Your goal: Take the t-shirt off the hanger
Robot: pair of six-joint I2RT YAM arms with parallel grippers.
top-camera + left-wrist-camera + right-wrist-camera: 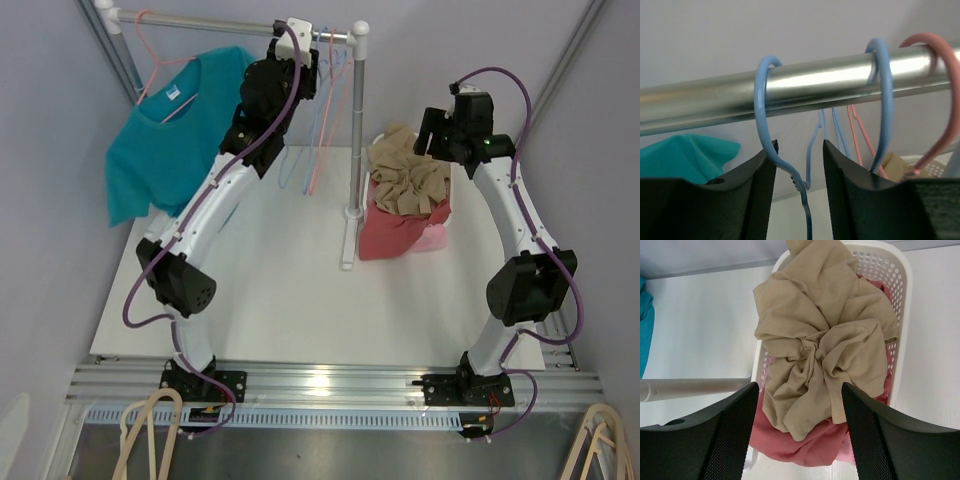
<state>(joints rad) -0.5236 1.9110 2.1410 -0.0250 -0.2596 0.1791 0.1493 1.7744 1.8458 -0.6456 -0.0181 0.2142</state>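
T-shirt (pixel 160 150), teal, hung on a pink hanger (pixel 158 72) well off to the left of the left pincer (pixel 800 150), further along the same rail (pixel 805 85). From the left wrist view only a teal corner showed, low and left of the left finger. Nothing of the shirt was touching that pincer.

The left pincer was up at the rail, jaws spread with a clear gap between them. A blue hanger (pixel 762 100) was hooked over the rail just above, and its neck ran down through that gap, hard by the left finger. I couldn't tell if it actually touched. To the right of the right finger, a second blue hook (pixel 885 100) and a pink hook (pixel 946 100) sat on the rail too.

The right pincer (pixel 800 390) hovered, jaws spread wide and holding nothing. Directly beyond and between its fingers sat a white perforated basket (pixel 900 300) on the table (pixel 705 330). A crumpled beige garment (pixel 825 340) lay heaped on top in the basket, filling it to the rim. Under it, a pink-red garment (pixel 800 445) spilled out at the end nearest the pincer. A sliver of teal showed at the far left edge, well apart from that pincer's left finger.
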